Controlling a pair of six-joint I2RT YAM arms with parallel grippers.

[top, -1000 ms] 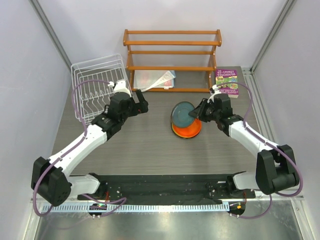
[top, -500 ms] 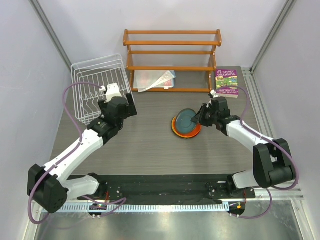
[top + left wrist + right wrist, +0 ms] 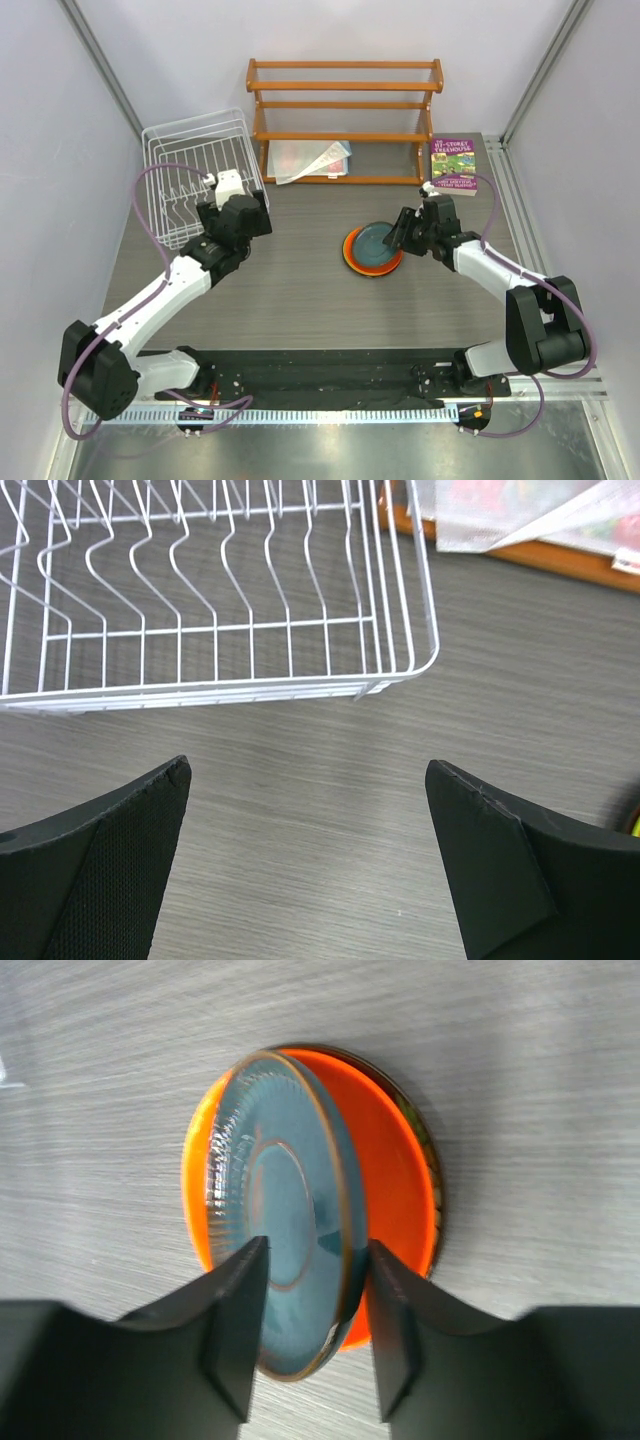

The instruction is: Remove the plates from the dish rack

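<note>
Right claw [image 3: 315, 1247] releases the teal plate [image 3: 275, 1190], tilted onto the orange plate [image 3: 395, 1160] on the surface [image 3: 300, 290]. Left claw [image 3: 307, 768] gapes empty by the bare-looking dish rack [image 3: 200, 693]; nearly done, I'd say.

grey table [image 3: 300, 290]: rack [image 3: 185, 170], shelf [image 3: 345, 102], book [image 3: 453, 165], plates [image 3: 372, 245]

I am seeing the left arm [image 3: 160, 295] reaching forward, and the left gripper [image 3: 308, 770] is holding its fingers wide apart with nothing between them. The right arm [image 3: 490, 265] is stretching inward and pointing down, and the right gripper [image 3: 315, 1250] is letting go of the edge of the teal blue plate [image 3: 270, 1180]
</note>
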